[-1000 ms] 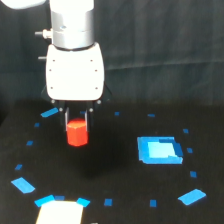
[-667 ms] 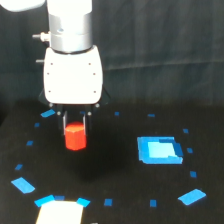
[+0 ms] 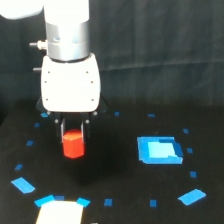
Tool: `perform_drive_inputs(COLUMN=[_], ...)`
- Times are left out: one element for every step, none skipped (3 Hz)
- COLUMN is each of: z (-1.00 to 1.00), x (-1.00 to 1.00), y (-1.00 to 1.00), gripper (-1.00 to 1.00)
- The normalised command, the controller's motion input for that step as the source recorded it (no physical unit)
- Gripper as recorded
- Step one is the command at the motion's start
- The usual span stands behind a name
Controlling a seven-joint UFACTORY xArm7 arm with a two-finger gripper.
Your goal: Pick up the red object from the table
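The pincer [image 3: 73,131] is largely hidden beneath the arm's white wrist housing [image 3: 70,82]; only its dark fingers [image 3: 63,131] show, closed on the upper part of the red cylinder [image 3: 73,144], which appears lifted clear of the black counter [image 3: 120,190] (contact underneath is hard to judge). Small blue tape marks dot the counter, with a larger blue rectangle [image 3: 159,150] toward the exterior view's right. A pale sheet [image 3: 59,213] is cut off at the bottom edge. The arm points straight down before a dark curtain [image 3: 160,50].
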Motion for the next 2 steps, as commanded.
perform_drive_inputs(z=[0.42,0.1], x=[0.22,-0.09], y=[1.0,-0.35], gripper=[-1.0,-0.91])
